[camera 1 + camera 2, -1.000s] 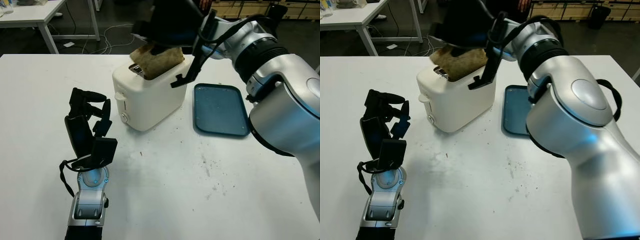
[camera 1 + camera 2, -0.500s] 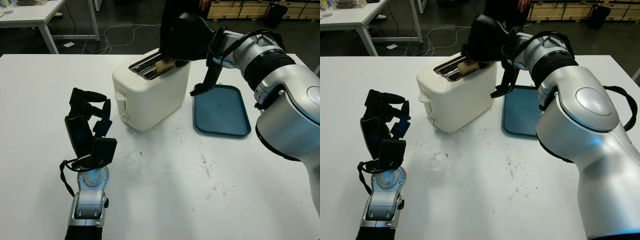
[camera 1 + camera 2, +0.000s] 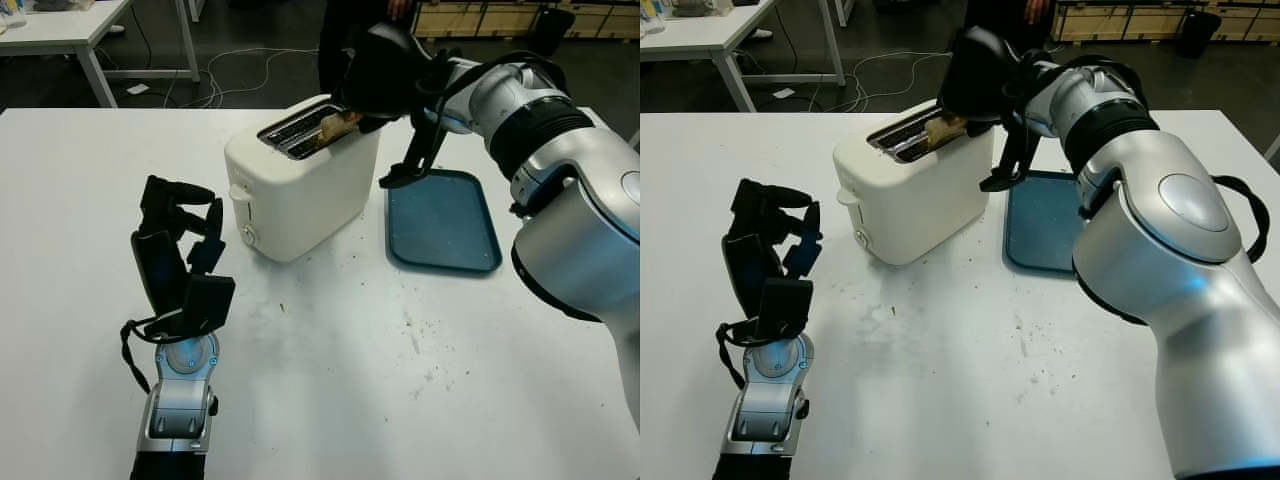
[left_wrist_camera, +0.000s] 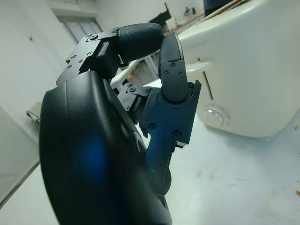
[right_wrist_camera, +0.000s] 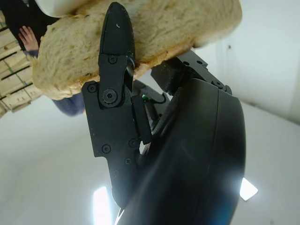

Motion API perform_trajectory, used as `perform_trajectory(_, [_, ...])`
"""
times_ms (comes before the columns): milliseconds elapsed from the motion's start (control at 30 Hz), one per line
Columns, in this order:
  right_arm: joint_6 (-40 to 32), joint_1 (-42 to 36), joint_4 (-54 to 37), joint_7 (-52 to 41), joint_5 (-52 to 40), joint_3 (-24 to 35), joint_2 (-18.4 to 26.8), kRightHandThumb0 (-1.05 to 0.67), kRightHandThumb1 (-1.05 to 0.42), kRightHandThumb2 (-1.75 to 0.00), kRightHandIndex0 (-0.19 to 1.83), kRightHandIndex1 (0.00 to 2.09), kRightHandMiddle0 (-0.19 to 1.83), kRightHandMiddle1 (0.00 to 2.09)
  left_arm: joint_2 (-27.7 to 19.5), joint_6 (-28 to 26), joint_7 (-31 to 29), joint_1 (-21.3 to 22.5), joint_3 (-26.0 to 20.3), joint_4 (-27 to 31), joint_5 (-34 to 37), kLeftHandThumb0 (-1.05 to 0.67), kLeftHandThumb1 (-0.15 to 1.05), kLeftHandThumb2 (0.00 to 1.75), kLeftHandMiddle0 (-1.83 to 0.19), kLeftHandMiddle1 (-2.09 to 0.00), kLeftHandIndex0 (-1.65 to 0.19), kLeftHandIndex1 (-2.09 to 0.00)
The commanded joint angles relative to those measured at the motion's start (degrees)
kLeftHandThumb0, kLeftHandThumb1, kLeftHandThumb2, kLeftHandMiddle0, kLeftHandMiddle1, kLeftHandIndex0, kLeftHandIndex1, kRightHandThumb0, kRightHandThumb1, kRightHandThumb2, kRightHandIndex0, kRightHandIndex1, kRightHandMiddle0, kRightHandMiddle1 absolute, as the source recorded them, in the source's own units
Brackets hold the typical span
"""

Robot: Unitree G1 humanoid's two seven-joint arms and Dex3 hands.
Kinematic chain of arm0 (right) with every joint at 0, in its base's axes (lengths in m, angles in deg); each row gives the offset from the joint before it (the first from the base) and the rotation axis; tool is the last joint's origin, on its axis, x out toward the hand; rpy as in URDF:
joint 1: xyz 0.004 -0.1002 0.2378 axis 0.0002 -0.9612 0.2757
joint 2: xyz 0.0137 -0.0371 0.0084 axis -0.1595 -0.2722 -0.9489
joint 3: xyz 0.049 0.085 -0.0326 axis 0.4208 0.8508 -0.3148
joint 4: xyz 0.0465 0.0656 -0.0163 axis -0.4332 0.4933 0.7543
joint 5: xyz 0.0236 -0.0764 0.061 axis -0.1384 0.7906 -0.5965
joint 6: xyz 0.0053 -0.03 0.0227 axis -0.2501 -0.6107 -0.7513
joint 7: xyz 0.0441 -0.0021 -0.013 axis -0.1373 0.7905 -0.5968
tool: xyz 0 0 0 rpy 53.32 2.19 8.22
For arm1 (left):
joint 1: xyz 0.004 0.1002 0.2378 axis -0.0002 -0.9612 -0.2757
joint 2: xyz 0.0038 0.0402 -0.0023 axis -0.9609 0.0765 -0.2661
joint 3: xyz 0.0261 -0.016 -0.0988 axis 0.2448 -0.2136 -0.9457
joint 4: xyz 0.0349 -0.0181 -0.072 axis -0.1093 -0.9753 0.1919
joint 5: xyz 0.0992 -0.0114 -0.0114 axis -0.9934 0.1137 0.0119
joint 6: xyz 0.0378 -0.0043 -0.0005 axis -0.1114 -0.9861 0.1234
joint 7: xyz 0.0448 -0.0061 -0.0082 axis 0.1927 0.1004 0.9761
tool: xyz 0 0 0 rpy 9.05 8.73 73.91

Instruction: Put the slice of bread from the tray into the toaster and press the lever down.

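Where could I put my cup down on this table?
The near right of the table, below the tray, is bare. Far left too. It's crowded around the toaster, where the right robot hand holds bread.

The smooth cream plastic toaster has a semi-gloss shell. The brown bread slice is rough and porous. The blue plastic tray appears matt.
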Motion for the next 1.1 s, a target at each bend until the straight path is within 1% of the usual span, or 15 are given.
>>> perform_trajectory(0, [-0.87, 0.88, -0.24, 0.15, -0.85, 0.36, 0.11, -0.69, -0.92, -0.19, 0.65, 0.66, 0.91, 0.18, 0.42, -0.04, -0.03, 0.12, 0.11, -0.06, -0.11, -0.44, 0.92, 0.37, -0.66, -1.75, -0.41, -1.68])
perform_trajectory(33, [-0.53, 0.63, -0.32, 1.62, -0.95, 0.58, 0.23, -0.67, -0.92, -0.19, 0.70, 0.67, 0.93, 0.18, 0.34, 0.12, 0.00, 0.16, 0.12, -0.20, -0.17, -0.44, 0.92, 0.38, -0.67, -1.75, -0.41, -1.68])
perform_trajectory(67, [0.06, 0.22, -0.42, 3.86, -1.35, 1.07, 0.39, -0.63, -0.92, -0.16, 0.80, 0.76, 1.01, 0.24, 0.33, 0.18, 0.00, 0.20, 0.12, -0.27, -0.15, -0.44, 0.92, 0.38, -0.67, -1.75, -0.41, -1.68])
perform_trajectory(100, [0.23, -0.19, -0.47, 5.68, -1.91, 1.70, 0.45, -0.60, -0.92, -0.10, 0.86, 0.95, 1.04, 0.42, 0.34, 0.13, -0.08, 0.17, 0.15, -0.24, -0.10, -0.45, 0.92, 0.38, -0.67, -1.75, -0.41, -1.68])
perform_trajectory(133, [0.30, -0.50, -0.48, 7.04, -2.40, 2.22, 0.47, -0.59, -0.92, -0.13, 0.89, 1.28, 0.97, 0.82, 0.37, 0.06, -0.18, 0.12, 0.18, -0.16, -0.01, -0.45, 0.92, 0.38, -0.67, -1.75, -0.41, -1.67])
perform_trajectory(200, [0.31, -1.05, -0.54, 10.65, -2.91, 2.96, 0.47, -0.60, -0.92, -0.14, 0.98, 1.60, 0.90, 1.27, 0.42, 0.08, -0.25, 0.06, 0.27, -0.03, 0.02, -0.44, 0.92, 0.38, -0.67, -1.75, -0.41, -1.67])
perform_trajectory(233, [-0.22, -1.28, -0.57, 12.38, -2.86, 3.15, 0.40, -0.62, -0.92, -0.15, 1.07, 1.69, 0.90, 1.41, 0.39, 0.21, -0.25, 0.08, 0.27, -0.11, 0.04, -0.44, 0.92, 0.38, -0.67, -1.75, -0.41, -1.67])
perform_trajectory(300, [-1.39, -1.48, -0.54, 14.29, -2.69, 3.20, 0.25, -0.67, -0.92, -0.19, 1.17, 1.73, 0.91, 1.48, 0.38, 0.23, -0.26, 0.09, 0.27, -0.17, 0.05, -0.44, 0.92, 0.38, -0.67, -1.75, -0.41, -1.68])
perform_trajectory(433, [-0.38, -1.50, -0.48, 15.83, -2.96, 3.41, 0.29, -0.66, -0.92, -0.30, 1.20, 1.74, 0.88, 1.68, 0.43, 0.15, -0.13, 0.13, 0.30, -0.17, -0.07, -0.45, 0.92, 0.38, -0.66, -1.75, -0.40, -1.67])
perform_trajectory(533, [0.75, -1.43, -0.44, 15.22, -2.76, 3.06, 0.41, -0.63, -0.92, -0.35, 1.20, 1.75, 0.85, 1.73, 0.48, 0.53, -0.17, 0.09, 0.26, -0.25, 0.25, -0.44, 0.92, 0.38, -0.66, -1.75, -0.40, -1.67])
perform_trajectory(633, [1.25, -1.50, -0.52, 16.36, -2.21, 2.37, 0.47, -0.63, -0.92, -0.33, 1.19, 1.75, 0.86, 1.59, 0.41, 0.25, -0.01, 0.12, 0.25, -0.19, -0.13, -0.43, 0.92, 0.38, -0.66, -1.75, -0.40, -1.67])
perform_trajectory(933, [3.42, -1.79, -0.48, 17.24, -2.49, 2.19, 0.43, -0.63, -0.92, -0.34, 1.18, 1.75, 0.86, 1.74, 0.47, 0.14, 0.25, 0.14, 0.29, -0.18, -0.48, -0.45, 0.92, 0.38, -0.65, -1.75, -0.41, -1.65])
perform_trajectory(967, [3.37, -1.81, -0.48, 17.25, -2.44, 2.15, 0.37, -0.63, -0.92, -0.35, 1.17, 1.75, 0.85, 1.72, 0.44, 0.26, 0.28, 0.18, 0.27, -0.29, -0.45, -0.44, 0.92, 0.38, -0.65, -1.75, -0.41, -1.65])
perform_trajectory(1033, [3.93, -1.87, -0.51, 17.34, -2.83, 2.50, 0.26, -0.62, -0.92, -0.38, 1.17, 1.75, 0.87, 1.51, 0.52, 0.21, 0.21, 0.20, 0.25, -0.29, -0.25, -0.44, 0.92, 0.38, -0.65, -1.75, -0.41, -1.65])
perform_trajectory(1067, [4.15, -1.88, -0.53, 17.51, -3.06, 2.72, 0.18, -0.61, -0.92, -0.38, 1.17, 1.75, 0.87, 1.53, 0.57, 0.09, 0.14, 0.17, 0.23, -0.21, -0.12, -0.45, 0.92, 0.38, -0.65, -1.75, -0.41, -1.65])
